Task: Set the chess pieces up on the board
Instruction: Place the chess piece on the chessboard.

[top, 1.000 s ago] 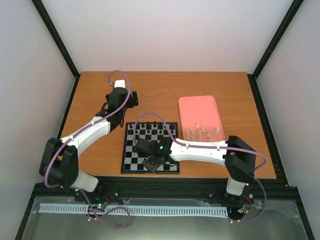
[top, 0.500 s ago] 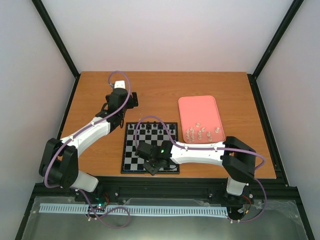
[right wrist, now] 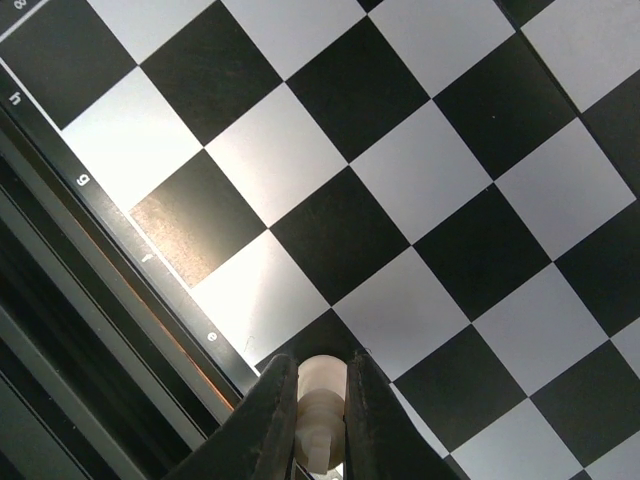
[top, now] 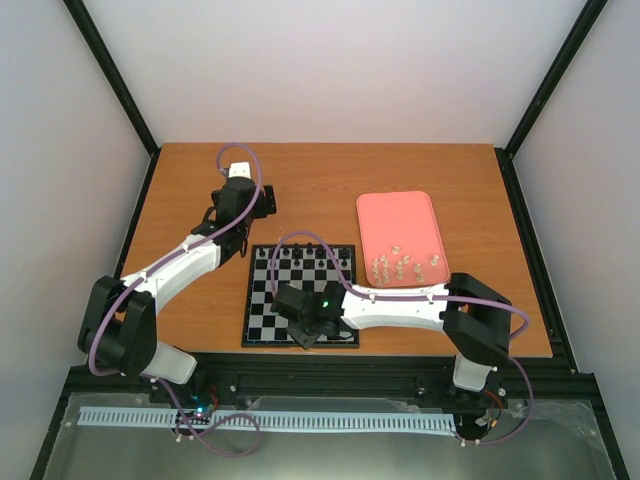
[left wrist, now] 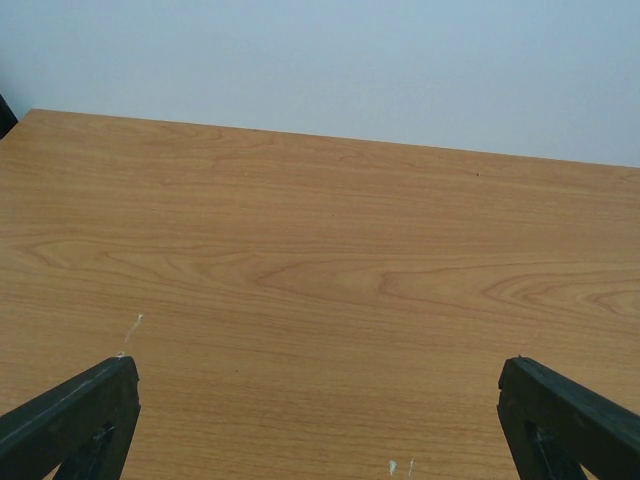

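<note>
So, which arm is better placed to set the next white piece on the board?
Right. The right gripper is shut on a cream piece over the board's near edge. The left gripper is open over bare table, away from the board.

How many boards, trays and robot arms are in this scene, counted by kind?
Chessboard: 1
Pink tray: 1
Robot arms: 2, left arm and right arm
Total: 4
</note>
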`<state>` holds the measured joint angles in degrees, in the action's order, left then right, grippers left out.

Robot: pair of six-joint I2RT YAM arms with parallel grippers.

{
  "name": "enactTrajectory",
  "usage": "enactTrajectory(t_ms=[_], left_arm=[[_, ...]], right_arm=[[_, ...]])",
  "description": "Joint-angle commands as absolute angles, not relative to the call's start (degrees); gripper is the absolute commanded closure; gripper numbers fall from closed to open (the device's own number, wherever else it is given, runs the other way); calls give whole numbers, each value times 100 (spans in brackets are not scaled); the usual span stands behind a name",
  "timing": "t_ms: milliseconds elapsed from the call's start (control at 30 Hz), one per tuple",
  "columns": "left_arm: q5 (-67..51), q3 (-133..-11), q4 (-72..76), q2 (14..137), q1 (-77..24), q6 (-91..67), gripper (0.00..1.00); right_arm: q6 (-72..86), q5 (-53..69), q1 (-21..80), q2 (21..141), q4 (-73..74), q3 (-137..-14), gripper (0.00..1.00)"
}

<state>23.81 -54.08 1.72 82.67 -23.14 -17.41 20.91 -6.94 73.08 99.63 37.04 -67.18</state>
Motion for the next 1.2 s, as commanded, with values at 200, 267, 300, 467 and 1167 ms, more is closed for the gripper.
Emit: enactTrajectory(t_ms=[200,267,300,467,1167], left_arm=[[2426,-5431,367,8226,-2285,-1784,0],[2426,-5429,369,8239,-2285,-1782,0],[2426,-5429,369,8250,-2283,-1783,0],[2426,-5432,369,8276,-2285,-1784,0],[2408,-5429,378,8311,-2285,-1810,0]], right_arm=[[2224,-786,7374,9858,3409,-6542,97],[2231,-749,7372,9844,3364,-6514,97],[2231,-725,7374,9842,3352,-6513,97],[2238,-691,7374,9877,3354,-6500,97],[2373,-607,7400,9759,3387,-6330,95]])
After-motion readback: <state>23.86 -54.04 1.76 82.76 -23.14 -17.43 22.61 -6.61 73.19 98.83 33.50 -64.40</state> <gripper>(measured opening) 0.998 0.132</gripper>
